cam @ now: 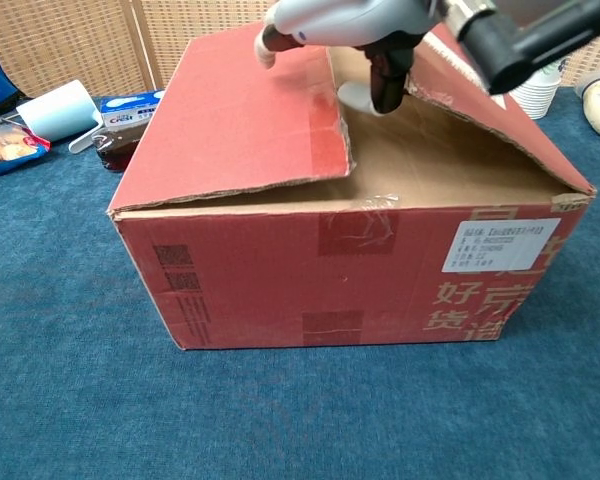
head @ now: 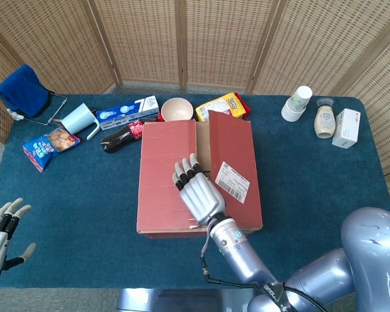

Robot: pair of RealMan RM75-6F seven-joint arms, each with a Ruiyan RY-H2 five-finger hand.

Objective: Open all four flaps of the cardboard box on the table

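Hand of left arm (head: 3,231): hovered at near left corner of table (head: 84,214), fingers spread apart, held nothing, well apart from the box.

Hand of right arm (head: 196,192): lay over the middle seam of cardboard box (head: 166,175), fingers stretched out and close together, gripped nothing. Showed in chest view one fingertip (cam: 385,90) dipped into the gap, just beside the edge of left flap. Could not tell if touched it.

Box: stood in the middle of table. Right flap raised and tilted, left flap (cam: 240,120) almost flat. Could not tell how the inner flaps lay.

Seemed best, for this step, to hook the fingertips under the free edge of right flap and swing it outward in a slow arc, past upright, so as not to fall back. Worth to watch for sliding of the box; could steady it with the idle hand.

Farther back: bowl (head: 177,108) and cup (head: 78,119), near the far edge.
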